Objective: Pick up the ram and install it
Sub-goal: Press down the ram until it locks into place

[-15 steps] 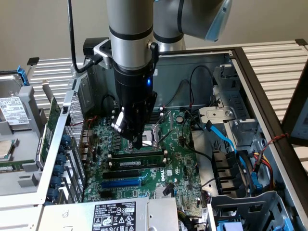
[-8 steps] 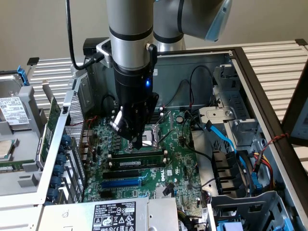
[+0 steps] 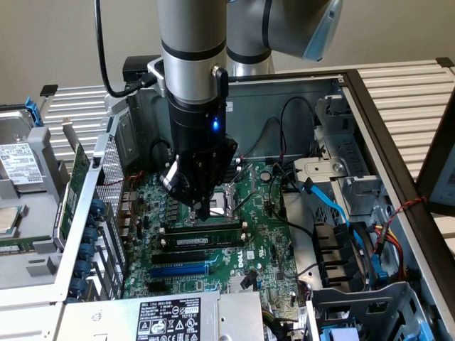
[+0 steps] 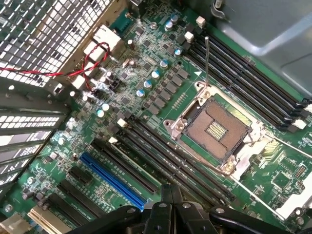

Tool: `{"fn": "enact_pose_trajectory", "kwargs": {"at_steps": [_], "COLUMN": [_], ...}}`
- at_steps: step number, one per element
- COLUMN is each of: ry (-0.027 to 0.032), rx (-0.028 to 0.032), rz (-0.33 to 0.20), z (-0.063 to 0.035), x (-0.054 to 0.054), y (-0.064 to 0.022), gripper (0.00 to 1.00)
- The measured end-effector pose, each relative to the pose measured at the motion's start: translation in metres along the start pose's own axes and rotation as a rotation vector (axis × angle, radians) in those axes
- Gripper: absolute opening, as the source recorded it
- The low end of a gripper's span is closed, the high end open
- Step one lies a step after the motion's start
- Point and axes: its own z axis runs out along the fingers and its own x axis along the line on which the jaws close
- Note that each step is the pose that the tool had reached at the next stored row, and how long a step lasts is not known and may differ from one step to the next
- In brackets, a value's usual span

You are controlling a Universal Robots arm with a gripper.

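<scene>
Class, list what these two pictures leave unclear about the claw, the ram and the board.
- Exterior view: whether the claw touches the ram; the contact spot is small and dark.
- Exterior view: the processor socket, partly hidden behind the claw.
- Wrist view: near ends of the black slots, covered by the claw.
- Exterior view: the power supply label, cut by the lower edge.

A plain beige wall (image 3: 64, 35) fills the back of the scene, evenly lit with no hard shadows. Below it runs a worktop (image 3: 405, 92) of pale grey slats set in parallel rows, reaching across to the exterior view's right. A dark upright panel (image 3: 441, 163) stands at that right edge. At the exterior view's left, more slatted worktop meets the wall.
</scene>
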Motion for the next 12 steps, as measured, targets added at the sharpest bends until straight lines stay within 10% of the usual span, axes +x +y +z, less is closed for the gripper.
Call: {"fn": "enact_pose_trajectory", "kwargs": {"at_steps": [12], "ry": [-0.0022], "rx": [-0.0041], "rz": [0.165], "z": [0.0001], "x": [0.0000], "y": [0.0000], "gripper": [0.10]}}
